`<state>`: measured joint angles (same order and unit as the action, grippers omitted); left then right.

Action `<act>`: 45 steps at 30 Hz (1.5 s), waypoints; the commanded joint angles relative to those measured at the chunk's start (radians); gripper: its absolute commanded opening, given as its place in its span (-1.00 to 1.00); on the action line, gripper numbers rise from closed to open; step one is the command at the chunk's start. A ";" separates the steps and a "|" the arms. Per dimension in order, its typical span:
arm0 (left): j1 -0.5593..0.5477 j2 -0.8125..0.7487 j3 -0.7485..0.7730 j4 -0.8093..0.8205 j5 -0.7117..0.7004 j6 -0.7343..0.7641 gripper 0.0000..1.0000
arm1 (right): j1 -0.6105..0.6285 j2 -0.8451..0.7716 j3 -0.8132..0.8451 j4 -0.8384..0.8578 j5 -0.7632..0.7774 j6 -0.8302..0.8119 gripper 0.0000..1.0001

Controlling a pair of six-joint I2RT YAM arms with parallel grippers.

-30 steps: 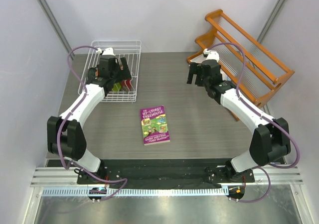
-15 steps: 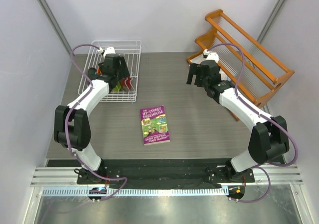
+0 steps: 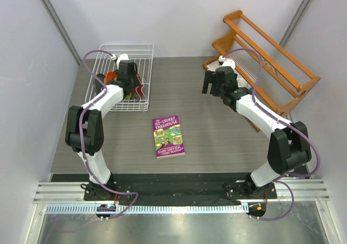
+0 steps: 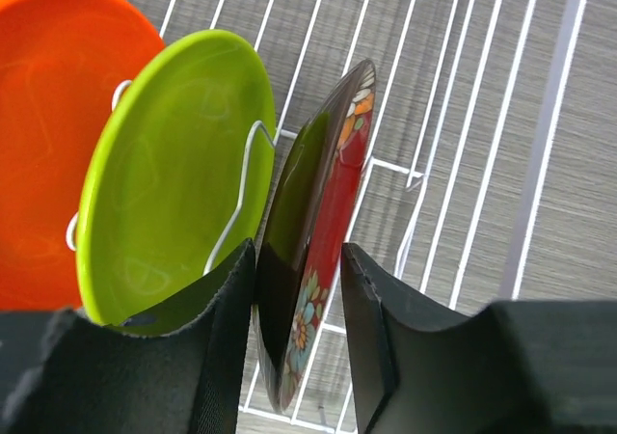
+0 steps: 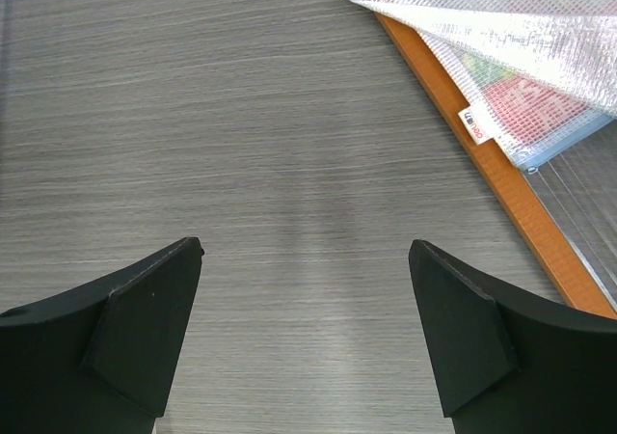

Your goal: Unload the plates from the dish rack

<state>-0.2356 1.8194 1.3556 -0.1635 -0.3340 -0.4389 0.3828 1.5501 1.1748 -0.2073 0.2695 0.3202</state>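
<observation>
The white wire dish rack (image 3: 142, 49) stands at the table's back left. Four plates stand on edge between its tines: black, orange (image 4: 48, 116), lime green (image 4: 174, 174) and dark red with flowers (image 4: 323, 212). My left gripper (image 4: 299, 251) reaches down into the rack (image 4: 540, 164) and straddles the dark red plate (image 3: 140, 87). Its jaws are narrow. The left pad (image 4: 227, 338) lies against the plate's back, and a thin gap shows between the right pad (image 4: 371, 338) and the flowered face. My right gripper (image 3: 209, 84) hovers wide open over bare table (image 5: 307, 251), holding nothing.
A purple-and-green book (image 3: 168, 136) lies flat mid-table. An orange wooden slatted rack (image 3: 265, 54) leans at the back right. Its orange rail (image 5: 482, 154) and a clear mesh pouch (image 5: 501, 39) lie just right of my right gripper.
The left jaws have narrowed around the dark red plate, and the left arm has folded in closer to the rack. The right arm has barely moved.
</observation>
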 commanded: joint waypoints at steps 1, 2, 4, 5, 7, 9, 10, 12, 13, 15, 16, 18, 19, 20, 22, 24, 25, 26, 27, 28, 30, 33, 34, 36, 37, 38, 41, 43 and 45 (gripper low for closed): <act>-0.001 0.020 0.028 0.059 -0.023 -0.012 -0.21 | -0.002 0.007 0.049 0.014 -0.009 -0.001 0.89; -0.001 0.020 0.022 0.062 -0.026 -0.012 -0.27 | -0.001 0.008 0.051 0.013 -0.010 -0.001 0.89; -0.001 0.018 0.013 0.070 -0.031 -0.012 -0.33 | -0.002 0.011 0.049 0.013 -0.013 0.000 0.89; -0.001 0.018 0.005 0.074 -0.034 -0.011 -0.40 | -0.002 0.015 0.051 0.011 -0.016 0.000 0.89; -0.001 0.018 0.002 0.079 -0.036 -0.006 -0.47 | -0.002 0.021 0.051 0.009 -0.021 0.000 0.89; -0.001 0.012 -0.003 0.084 -0.037 0.006 -0.70 | -0.002 0.024 0.052 0.008 -0.024 0.002 0.89; -0.001 0.008 -0.009 0.084 -0.037 0.011 -0.80 | -0.002 0.025 0.054 0.005 -0.027 0.000 0.88; -0.001 -0.005 -0.026 0.097 -0.036 0.023 -1.00 | -0.002 0.028 0.054 0.003 -0.032 0.005 0.88; -0.001 -0.018 -0.030 0.102 -0.034 0.026 -1.00 | -0.002 0.030 0.055 0.002 -0.033 0.006 0.88; -0.001 -0.025 -0.035 0.104 -0.037 0.042 -1.00 | -0.001 0.033 0.055 0.002 -0.041 0.006 0.88; -0.001 -0.026 -0.020 0.093 -0.040 0.046 -1.00 | -0.002 0.033 0.057 0.000 -0.042 0.008 0.88; -0.001 -0.032 -0.015 0.084 -0.033 0.067 -1.00 | -0.002 0.038 0.060 -0.003 -0.049 0.011 0.87; -0.002 -0.037 -0.016 0.081 -0.031 0.077 -1.00 | -0.002 0.038 0.062 -0.006 -0.050 0.010 0.86; -0.004 -0.055 -0.019 0.082 -0.034 0.081 -1.00 | -0.002 0.038 0.065 -0.009 -0.053 0.011 0.86; -0.016 -0.075 -0.026 0.093 -0.049 0.117 -1.00 | -0.002 0.039 0.068 -0.014 -0.053 0.013 0.84; -0.031 -0.101 -0.026 0.091 -0.082 0.146 -1.00 | -0.002 0.041 0.072 -0.017 -0.052 0.013 0.83; -0.039 -0.109 -0.023 0.088 -0.123 0.158 -1.00 | -0.002 0.044 0.075 -0.020 -0.052 0.013 0.82; -0.045 -0.123 -0.024 0.087 -0.140 0.166 -1.00 | -0.002 0.045 0.080 -0.026 -0.053 0.013 0.82; -0.053 -0.130 -0.026 0.087 -0.152 0.172 -1.00 | -0.002 0.045 0.082 -0.029 -0.053 0.010 0.82; -0.056 -0.137 -0.026 0.085 -0.169 0.180 -1.00 | -0.002 0.050 0.085 -0.030 -0.055 0.011 0.80; -0.065 -0.156 -0.033 0.085 -0.191 0.184 -1.00 | -0.002 0.051 0.088 -0.038 -0.052 0.008 0.79; -0.071 -0.181 -0.038 0.084 -0.220 0.187 -1.00 | -0.002 0.051 0.092 -0.047 -0.050 0.005 0.79; -0.073 -0.189 -0.039 0.082 -0.227 0.187 -1.00 | -0.002 0.050 0.094 -0.049 -0.050 0.005 0.79; -0.077 -0.210 -0.038 0.070 -0.244 0.192 -1.00 | -0.002 0.045 0.092 -0.050 -0.050 0.003 0.79; -0.079 -0.219 -0.038 0.067 -0.243 0.193 -1.00 | -0.002 0.044 0.092 -0.050 -0.055 0.003 0.79; -0.080 -0.230 -0.038 0.059 -0.244 0.193 -1.00 | -0.002 0.039 0.091 -0.049 -0.056 0.003 0.79; -0.084 -0.270 -0.024 0.020 -0.238 0.184 -1.00 | -0.002 0.031 0.092 -0.049 -0.062 0.011 0.74; -0.084 -0.311 -0.024 -0.001 -0.197 0.163 -1.00 | -0.002 0.019 0.094 -0.052 -0.084 0.023 0.74; -0.084 -0.350 -0.045 -0.004 -0.095 0.145 -1.00 | -0.002 0.002 0.091 -0.032 -0.180 0.034 0.75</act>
<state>-0.3141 1.5951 1.3045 -0.2005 -0.5224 -0.2577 0.3824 1.6016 1.2213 -0.2672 0.1993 0.3290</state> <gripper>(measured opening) 0.185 0.872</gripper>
